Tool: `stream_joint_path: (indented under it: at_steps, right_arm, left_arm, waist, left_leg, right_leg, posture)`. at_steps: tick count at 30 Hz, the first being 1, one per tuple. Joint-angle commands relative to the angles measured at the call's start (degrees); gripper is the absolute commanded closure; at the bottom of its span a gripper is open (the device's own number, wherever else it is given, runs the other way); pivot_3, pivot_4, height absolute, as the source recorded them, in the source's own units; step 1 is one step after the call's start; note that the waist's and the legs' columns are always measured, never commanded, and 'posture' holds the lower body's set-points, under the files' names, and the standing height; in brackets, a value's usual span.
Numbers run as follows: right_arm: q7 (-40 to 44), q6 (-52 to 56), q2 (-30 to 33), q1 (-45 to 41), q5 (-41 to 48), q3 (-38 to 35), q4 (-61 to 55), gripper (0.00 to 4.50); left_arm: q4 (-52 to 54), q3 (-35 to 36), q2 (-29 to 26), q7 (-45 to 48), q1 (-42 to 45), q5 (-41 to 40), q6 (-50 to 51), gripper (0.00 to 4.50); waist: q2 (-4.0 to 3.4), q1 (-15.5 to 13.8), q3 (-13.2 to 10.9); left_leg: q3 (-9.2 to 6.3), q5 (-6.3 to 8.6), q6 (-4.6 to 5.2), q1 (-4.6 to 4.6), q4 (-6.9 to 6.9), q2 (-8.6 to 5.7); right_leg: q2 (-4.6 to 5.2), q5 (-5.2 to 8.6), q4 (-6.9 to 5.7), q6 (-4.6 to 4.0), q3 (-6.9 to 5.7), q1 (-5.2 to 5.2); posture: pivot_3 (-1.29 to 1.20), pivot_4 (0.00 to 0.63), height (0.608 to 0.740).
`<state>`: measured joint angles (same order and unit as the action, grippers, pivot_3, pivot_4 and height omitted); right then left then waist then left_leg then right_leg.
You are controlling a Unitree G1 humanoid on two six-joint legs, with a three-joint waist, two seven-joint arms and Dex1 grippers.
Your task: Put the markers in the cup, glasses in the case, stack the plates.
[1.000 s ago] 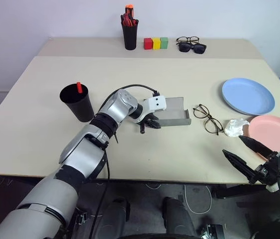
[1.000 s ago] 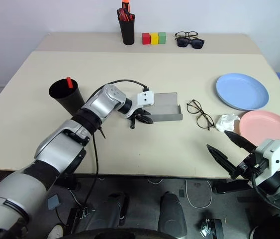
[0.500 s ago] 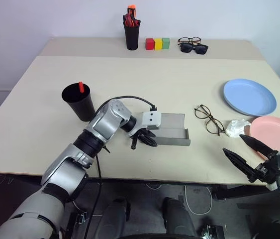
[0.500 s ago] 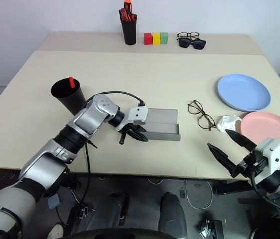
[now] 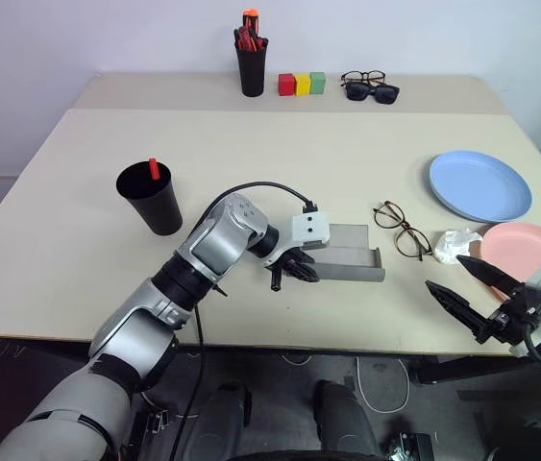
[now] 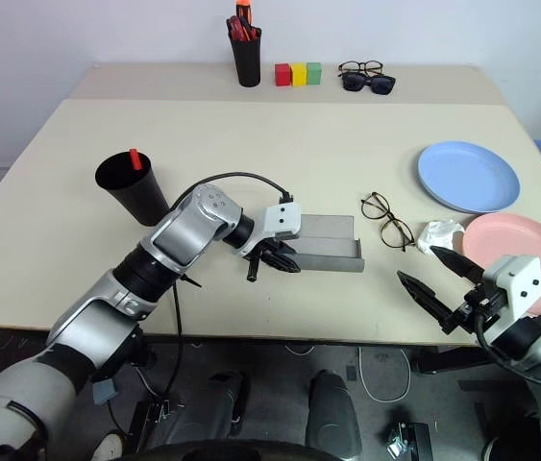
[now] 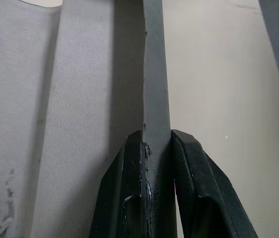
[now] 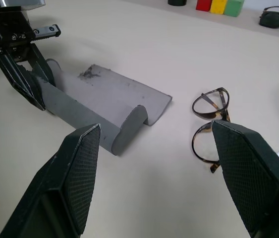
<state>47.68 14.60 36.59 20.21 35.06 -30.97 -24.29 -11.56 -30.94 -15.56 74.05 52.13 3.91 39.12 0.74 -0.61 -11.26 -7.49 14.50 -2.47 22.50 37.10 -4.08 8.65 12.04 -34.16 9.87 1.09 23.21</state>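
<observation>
Since a second ago your left gripper (image 5: 290,273) has pulled the case (image 5: 347,254) toward the near edge of the table (image 5: 78,221) and a little toward the glasses (image 5: 401,229), and its far end still lies just beside them. The left jaws are narrow and closed on the thin front wall of the open case, as the left wrist view shows. The case looks like a light, stiff shell with a smooth surface; I judge it can slide or turn easily on the table, so a grip on the wall is good for dragging but not for lifting. The glasses have thin rims and may bend; it seems best that you take them at the bridge or at one rim, softly, and not at a temple. The left arm reaches across the body, elbow bent, the wrist turned so that the fingers point down and to the right. Your right gripper (image 5: 474,291) hangs wide and empty near the table edge, level, and points toward the case and the glasses. The cup (image 5: 149,198) stands well to the left with a red marker (image 5: 153,168) in it. The blue plate (image 5: 479,185) and the pink plate (image 5: 529,254) lie apart, not yet stacked.
</observation>
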Motion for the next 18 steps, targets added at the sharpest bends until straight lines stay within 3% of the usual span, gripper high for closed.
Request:
stream_joint_path:
  at_steps: [1, 4, 9, 10, 14, 18]
  right_arm:
    - [0.2, 0.2, 0.8, -1.1, 0.3, -0.2, 0.6, 0.88]
    - [0.3, 0.5, 1.2, -2.3, 0.2, 0.4, 1.3, 0.88]
    - [0.3, 1.1, 2.1, -4.3, -0.2, 0.9, 2.6, 0.88]
    - [0.3, 1.4, 2.3, -4.8, -0.3, 1.0, 2.9, 0.88]
    - [0.9, 3.4, 4.2, -8.1, -0.5, 2.7, 5.3, 0.88]
    - [2.9, 4.7, 6.5, -13.9, -1.7, 6.0, 11.4, 0.88]
  left_arm:
    - [3.8, -0.5, -0.4, -0.5, -0.6, -1.3, 0.6, 3.76]
    - [4.6, -1.3, -1.1, -0.6, -1.4, -1.5, 0.5, 2.87]
    - [5.0, -1.4, -1.0, -1.3, -1.2, -2.5, 1.1, 0.37]
    - [5.5, -0.8, -1.0, -1.2, -1.1, -3.2, 1.2, 0.04]
    - [8.4, 5.6, 0.3, -5.0, -2.0, -7.5, 0.1, 0.04]
    - [13.5, 12.3, 0.1, -7.5, -5.7, -11.9, -7.9, 0.04]
  waist:
    - [0.0, 0.0, 0.0]
    - [0.0, 0.0, 0.0]
    - [-0.01, 0.0, 0.0]
    - [-0.01, 0.0, 0.0]
    - [-0.01, 0.1, 0.0]
    - [-0.02, 0.3, 0.0]
  left_leg:
    - [0.0, 0.0, 0.0, 0.0, 0.0, 0.0]
    - [0.0, 0.0, 0.0, 0.0, 0.0, 0.0]
    - [0.0, 0.0, 0.0, -0.01, 0.03, 0.0]
    - [0.0, 0.0, 0.0, -0.01, 0.03, 0.0]
    - [0.0, 0.0, 0.0, -0.01, 0.01, 0.0]
    - [0.0, 0.0, 0.0, -0.02, 0.01, 0.01]
  right_leg:
    - [0.0, 0.0, 0.0, 0.0, 0.0, 0.0]
    - [0.0, -0.01, 0.0, -0.01, 0.0, 0.0]
    - [0.0, -0.01, -0.02, -0.01, 0.0, -0.02]
    - [0.0, -0.01, -0.01, -0.01, 0.0, -0.02]
    - [0.0, -0.01, -0.01, -0.01, 0.0, 0.0]
    - [0.01, -0.02, -0.01, -0.03, 0.01, 0.0]
  posture:
    - [0.0, 0.15, 0.739]
    - [0.0, 0.15, 0.739]
    - [0.0, 0.15, 0.739]
    - [0.0, 0.15, 0.739]
    - [0.0, 0.15, 0.739]
    - [0.0, 0.15, 0.739]
